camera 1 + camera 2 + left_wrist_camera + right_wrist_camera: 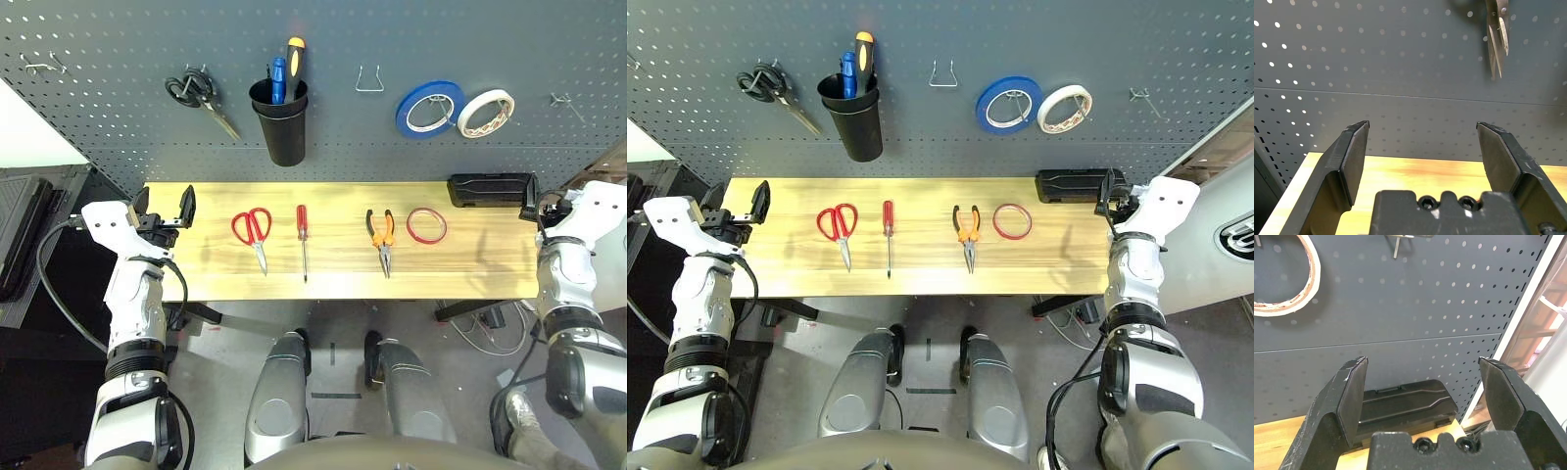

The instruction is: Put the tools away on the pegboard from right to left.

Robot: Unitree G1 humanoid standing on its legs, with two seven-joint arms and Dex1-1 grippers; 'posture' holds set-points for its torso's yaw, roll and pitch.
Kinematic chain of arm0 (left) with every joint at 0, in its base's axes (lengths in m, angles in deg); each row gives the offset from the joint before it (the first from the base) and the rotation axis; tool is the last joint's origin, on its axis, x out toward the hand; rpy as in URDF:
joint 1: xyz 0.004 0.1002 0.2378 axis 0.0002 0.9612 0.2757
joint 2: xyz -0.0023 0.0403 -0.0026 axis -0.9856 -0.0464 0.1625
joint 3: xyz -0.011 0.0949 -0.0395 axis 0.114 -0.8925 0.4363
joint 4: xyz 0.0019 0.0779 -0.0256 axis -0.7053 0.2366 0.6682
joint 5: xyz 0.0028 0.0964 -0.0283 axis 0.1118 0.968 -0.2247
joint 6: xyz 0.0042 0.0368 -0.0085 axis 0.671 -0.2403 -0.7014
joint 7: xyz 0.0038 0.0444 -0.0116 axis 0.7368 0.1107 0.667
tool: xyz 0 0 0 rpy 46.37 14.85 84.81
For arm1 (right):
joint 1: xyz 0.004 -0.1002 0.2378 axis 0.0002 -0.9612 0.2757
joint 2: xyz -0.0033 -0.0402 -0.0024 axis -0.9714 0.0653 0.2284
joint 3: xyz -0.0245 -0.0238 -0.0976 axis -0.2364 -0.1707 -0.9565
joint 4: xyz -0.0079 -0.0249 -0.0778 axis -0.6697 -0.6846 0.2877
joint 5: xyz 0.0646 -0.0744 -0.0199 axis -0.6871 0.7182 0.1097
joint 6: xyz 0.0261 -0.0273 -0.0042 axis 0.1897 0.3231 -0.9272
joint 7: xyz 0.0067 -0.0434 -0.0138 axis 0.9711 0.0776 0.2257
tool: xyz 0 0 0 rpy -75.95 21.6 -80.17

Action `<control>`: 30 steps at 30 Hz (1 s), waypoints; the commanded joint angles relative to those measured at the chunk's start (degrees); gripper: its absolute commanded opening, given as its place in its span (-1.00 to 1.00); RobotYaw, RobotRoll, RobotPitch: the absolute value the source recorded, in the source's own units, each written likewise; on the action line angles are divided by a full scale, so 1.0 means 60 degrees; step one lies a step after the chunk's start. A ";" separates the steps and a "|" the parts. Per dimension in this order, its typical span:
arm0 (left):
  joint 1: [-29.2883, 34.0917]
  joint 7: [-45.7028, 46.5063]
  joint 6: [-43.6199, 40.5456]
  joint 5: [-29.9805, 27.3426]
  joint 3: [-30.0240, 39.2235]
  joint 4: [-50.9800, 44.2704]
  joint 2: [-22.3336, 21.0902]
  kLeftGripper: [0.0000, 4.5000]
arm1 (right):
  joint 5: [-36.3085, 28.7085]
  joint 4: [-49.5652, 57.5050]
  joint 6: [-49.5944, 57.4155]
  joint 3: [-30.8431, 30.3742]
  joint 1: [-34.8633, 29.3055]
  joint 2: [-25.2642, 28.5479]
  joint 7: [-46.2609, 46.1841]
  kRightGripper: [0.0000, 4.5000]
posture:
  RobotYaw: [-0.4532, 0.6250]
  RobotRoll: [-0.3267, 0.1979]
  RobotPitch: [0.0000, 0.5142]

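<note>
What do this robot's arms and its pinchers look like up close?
Each arm is built of silver-white shells with black joint rings and a black cable looping beside it. The left gripper and right gripper each have two flat, black, wedge-shaped fingers on a black base with small hex bolts.

The left gripper (1422, 147) stands wide apart above the wooden table (1415, 178), facing the pegboard (1376, 63); scissor blades (1497, 36) hang upper right.

Two scissors (253, 229) (201, 96), three tape rings (426, 225) (429, 108) (486, 113), one pliers (382, 235).
</note>
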 commanded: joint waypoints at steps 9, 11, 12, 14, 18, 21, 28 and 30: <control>0.0311 -0.0468 -0.0493 -0.0143 -0.0248 -0.0255 0.0199 0.99 | 0.0303 -0.0019 0.0308 -0.0166 -0.0150 0.0270 0.0133 1.00 | 0.22 0.25 -0.17; 0.0464 -0.0748 -0.0856 -0.0234 -0.0447 -0.0710 0.0285 0.99 | 0.0352 0.0016 0.0601 -0.0267 -0.0129 0.0413 0.0381 1.00 | 0.23 0.25 -0.15; 0.0546 -0.0870 -0.1047 -0.0275 -0.0554 -0.0957 0.0332 0.99 | 0.0367 0.0017 0.0756 -0.0310 -0.0109 0.0490 0.0511 1.00 | 0.23 0.25 -0.15; 0.0791 -0.1199 -0.1539 -0.0383 -0.0913 -0.1679 0.0433 0.99 | 0.0434 -0.0007 0.1186 -0.0464 -0.0035 0.0714 0.0976 1.00 | 0.22 0.25 -0.12; 0.1209 -0.1758 -0.2708 -0.0582 -0.1671 -0.3111 0.0480 0.99 | 0.0443 -0.0068 0.2265 -0.0822 0.0168 0.1131 0.2239 1.00 | 0.20 0.25 -0.09; 0.1487 -0.2314 -0.3442 -0.0614 -0.2349 -0.4038 0.0369 0.99 | 0.0572 -0.0164 0.3037 -0.1091 0.0381 0.1470 0.2905 1.00 | 0.20 0.25 -0.06; 0.1891 -0.3501 -0.4337 -0.0395 -0.3677 -0.5351 -0.0094 0.99 | 0.1000 -0.0490 0.4543 -0.1708 0.1163 0.1992 0.4118 1.00 | 0.20 0.25 -0.04; 0.1914 -0.3635 -0.4369 -0.0283 -0.3845 -0.5423 -0.0201 0.99 | 0.1153 -0.0505 0.4680 -0.1948 0.1283 0.2030 0.4471 1.00 | 0.21 0.25 -0.04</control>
